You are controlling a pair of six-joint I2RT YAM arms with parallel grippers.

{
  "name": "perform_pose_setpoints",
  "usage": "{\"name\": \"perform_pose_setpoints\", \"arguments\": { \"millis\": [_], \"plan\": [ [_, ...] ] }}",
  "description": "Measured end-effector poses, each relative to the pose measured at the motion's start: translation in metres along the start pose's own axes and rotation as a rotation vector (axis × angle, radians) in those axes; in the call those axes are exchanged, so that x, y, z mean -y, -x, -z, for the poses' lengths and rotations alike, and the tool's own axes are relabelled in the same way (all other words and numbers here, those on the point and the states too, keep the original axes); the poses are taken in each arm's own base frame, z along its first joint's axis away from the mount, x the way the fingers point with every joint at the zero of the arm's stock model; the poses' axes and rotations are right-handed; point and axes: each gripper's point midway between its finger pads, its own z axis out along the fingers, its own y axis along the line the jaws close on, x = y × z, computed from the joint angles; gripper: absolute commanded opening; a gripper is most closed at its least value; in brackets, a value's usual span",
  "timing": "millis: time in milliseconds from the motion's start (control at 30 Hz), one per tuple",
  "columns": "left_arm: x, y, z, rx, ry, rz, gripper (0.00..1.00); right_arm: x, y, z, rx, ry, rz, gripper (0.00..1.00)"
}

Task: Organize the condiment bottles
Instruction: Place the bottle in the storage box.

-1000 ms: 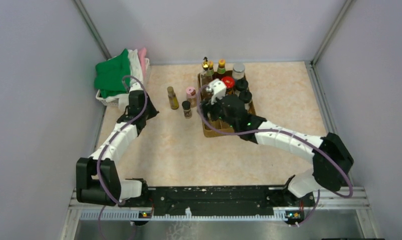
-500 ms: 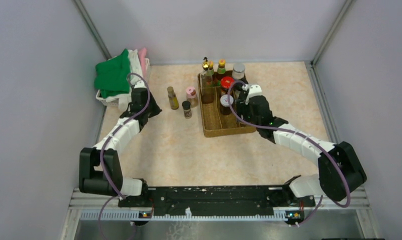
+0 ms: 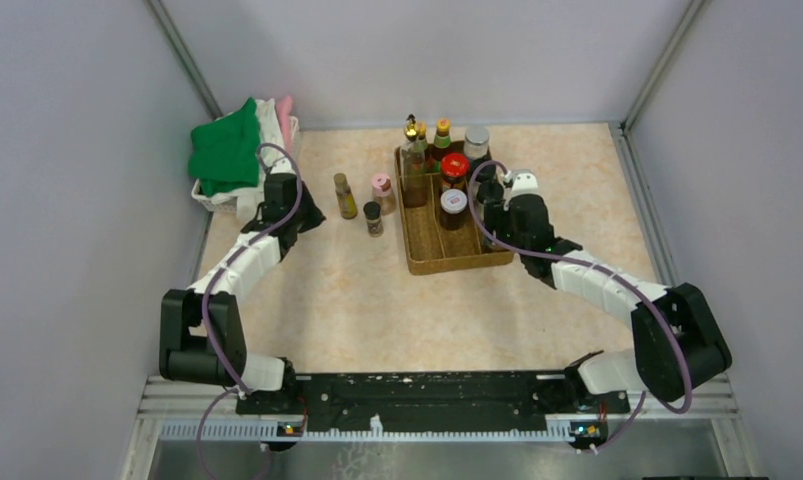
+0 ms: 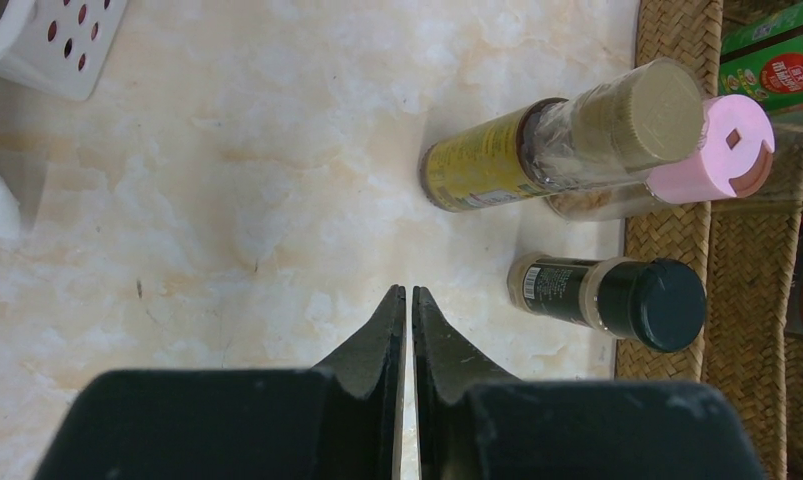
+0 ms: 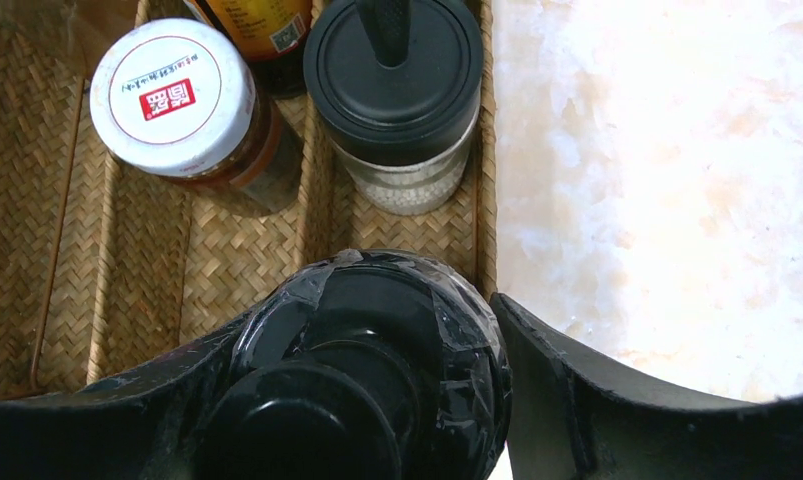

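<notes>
My right gripper (image 3: 495, 200) (image 5: 372, 315) is shut on a black-topped bottle (image 5: 377, 360), held over the right compartment of the woven tray (image 3: 457, 255). Just beyond it in that compartment stands a black-lidded grinder (image 5: 394, 80), with a white-lidded jar (image 5: 172, 85) one compartment over. A red-capped jar (image 3: 454, 167), a silver-capped jar (image 3: 476, 140) and a tall gold-topped bottle (image 3: 411, 150) stand at the tray's far end. Left of the tray on the table are a yellow-labelled bottle (image 4: 567, 140), a pink-capped one (image 4: 712, 165) and a dark-capped one (image 4: 617, 295). My left gripper (image 4: 409, 292) is shut and empty, short of them.
A white perforated basket (image 3: 227, 150) with green and pink cloths sits at the back left, close behind my left arm. Grey walls close in the table on three sides. The tray's near half (image 5: 227, 270) shows bare weave.
My right arm has swung from the tray's left side to its right compartment with the black-topped bottle. The left gripper has edged slightly towards the three bottles.
</notes>
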Motion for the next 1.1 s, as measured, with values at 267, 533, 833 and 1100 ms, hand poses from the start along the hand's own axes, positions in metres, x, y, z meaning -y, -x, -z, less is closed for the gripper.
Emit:
{"name": "perform_pose_setpoints", "arguments": {
  "millis": [267,533,833,1100],
  "plan": [
    [0.002,0.003,0.000,0.011,-0.008,-0.007,0.11,-0.004,-0.001,-0.009,0.005,0.019,-0.005,0.38],
    [0.002,0.002,-0.002,0.009,-0.008,-0.010,0.11,-0.010,0.006,-0.011,0.033,0.048,-0.012,0.77],
    [0.005,0.002,-0.004,0.013,-0.016,-0.014,0.11,-0.010,0.010,-0.012,0.048,0.050,-0.017,0.79],
    [0.021,-0.005,-0.025,0.011,-0.065,-0.045,0.21,-0.010,0.025,0.005,0.085,0.059,-0.033,0.80]
  ]
}}
